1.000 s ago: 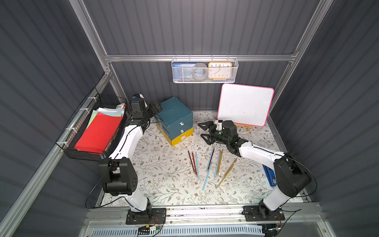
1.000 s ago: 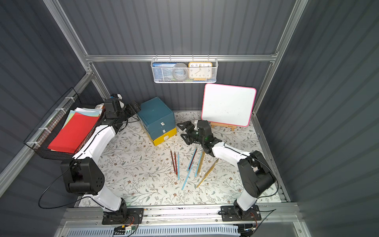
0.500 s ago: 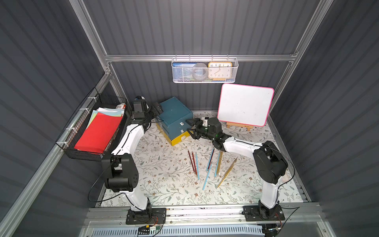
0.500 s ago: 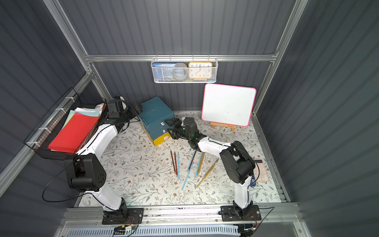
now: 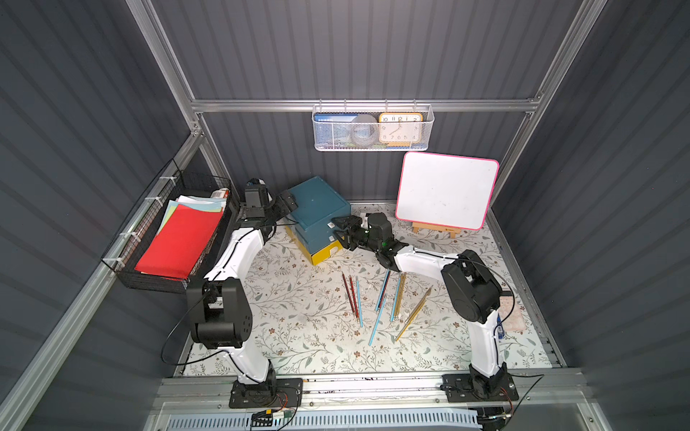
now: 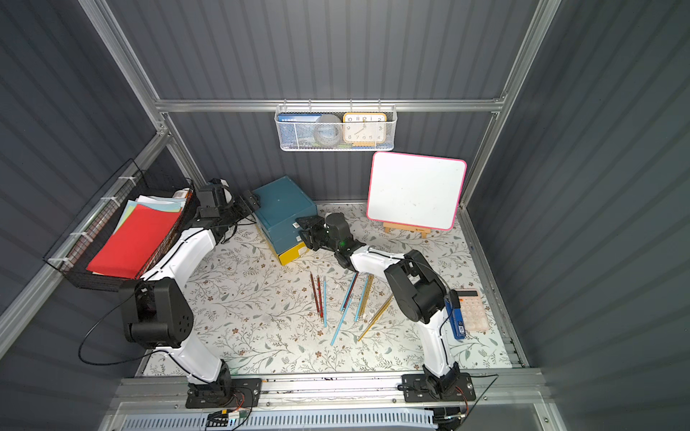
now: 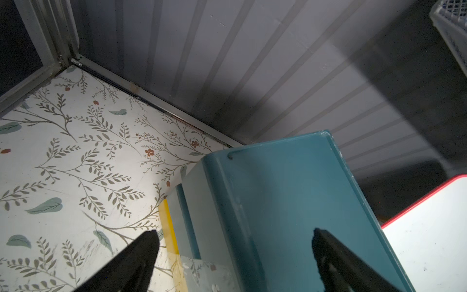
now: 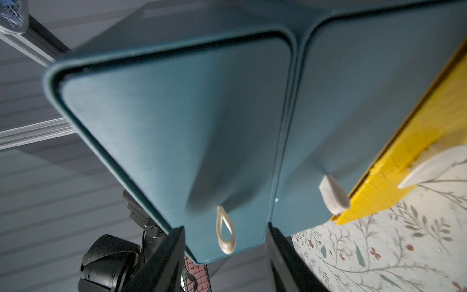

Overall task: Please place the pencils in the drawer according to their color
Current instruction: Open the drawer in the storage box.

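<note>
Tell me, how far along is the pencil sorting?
Done: nothing yet; all the pencils lie on the table and the drawers look shut. In hand: the right gripper, open, straddles the top drawer's pull loop; the left gripper is open by the cabinet. Left: opening, sorting every pencil.

The drawer unit [image 5: 317, 220] sits at the back of the worktop [image 5: 298, 317], whiteboard [image 5: 446, 190] to its right, pencils [image 5: 377, 298] scattered in front. The left gripper [image 5: 287, 203] is at the unit's rear left corner, the right gripper [image 5: 338, 230] at its front.
</note>
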Tool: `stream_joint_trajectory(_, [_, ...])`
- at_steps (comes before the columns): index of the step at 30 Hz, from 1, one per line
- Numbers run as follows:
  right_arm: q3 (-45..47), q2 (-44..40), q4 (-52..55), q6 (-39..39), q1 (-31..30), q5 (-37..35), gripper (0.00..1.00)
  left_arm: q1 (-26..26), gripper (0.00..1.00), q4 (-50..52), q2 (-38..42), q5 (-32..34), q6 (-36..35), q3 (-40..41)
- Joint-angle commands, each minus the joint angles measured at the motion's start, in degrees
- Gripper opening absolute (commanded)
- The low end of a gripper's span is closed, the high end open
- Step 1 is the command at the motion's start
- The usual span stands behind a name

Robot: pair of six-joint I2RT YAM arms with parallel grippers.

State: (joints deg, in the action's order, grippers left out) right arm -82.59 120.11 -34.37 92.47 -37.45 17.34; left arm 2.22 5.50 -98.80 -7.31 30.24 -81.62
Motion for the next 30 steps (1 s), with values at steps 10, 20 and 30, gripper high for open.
stream_joint_trajectory(10, [-0.9,1.1,-3.5,0.2,-0.5,0.6,0.22,-0.1,1.0,-1.0,-0.5,-0.3,-0.5,3.8])
stream_joint_trajectory(20, [3.6,-1.9,-6.0,0.3,-0.5,0.9,0.0,-0.1,1.0,-1.4,-1.0,-0.6,-0.3,4.2])
stream_joint_trajectory(30, [11.5,-8.8,-7.6,0.2,-0.8,0.8,0.0,-0.1,1.0,-1.9,-1.1,-0.8,-0.1,4.9])
